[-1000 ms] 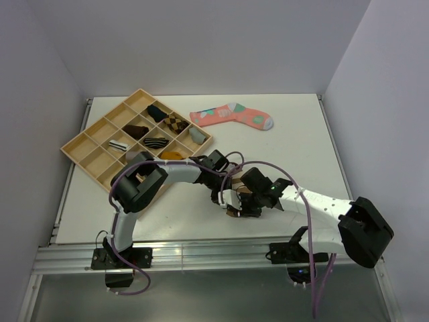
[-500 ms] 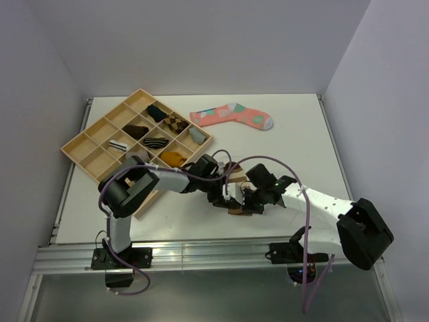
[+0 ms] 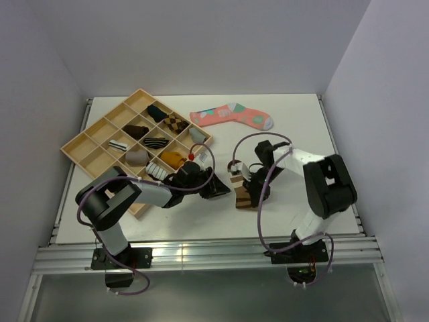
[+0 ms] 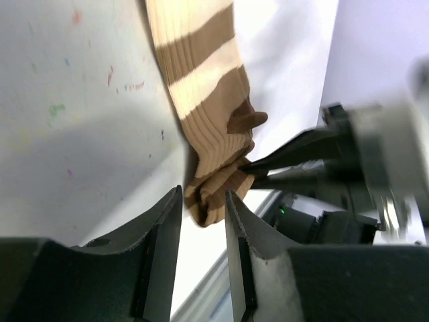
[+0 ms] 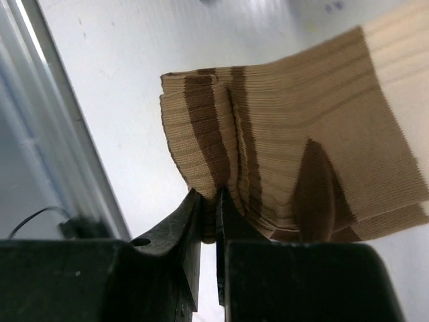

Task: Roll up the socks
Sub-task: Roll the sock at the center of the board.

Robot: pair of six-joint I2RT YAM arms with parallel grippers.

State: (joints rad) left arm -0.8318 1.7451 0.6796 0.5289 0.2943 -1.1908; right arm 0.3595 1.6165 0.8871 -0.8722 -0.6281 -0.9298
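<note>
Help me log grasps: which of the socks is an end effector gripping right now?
The brown sock with tan bands: the right end effector is pinched shut on its bunched fold. The coral-pink sock lies flat and untouched farther back.

Sock [image 3: 241, 198] right of tray [image 3: 86, 142]

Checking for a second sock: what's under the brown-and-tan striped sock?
A second, matching sock shows beneath the brown-and-tan striped sock, whose bunched end is pinched in the right gripper's jaws.
</note>
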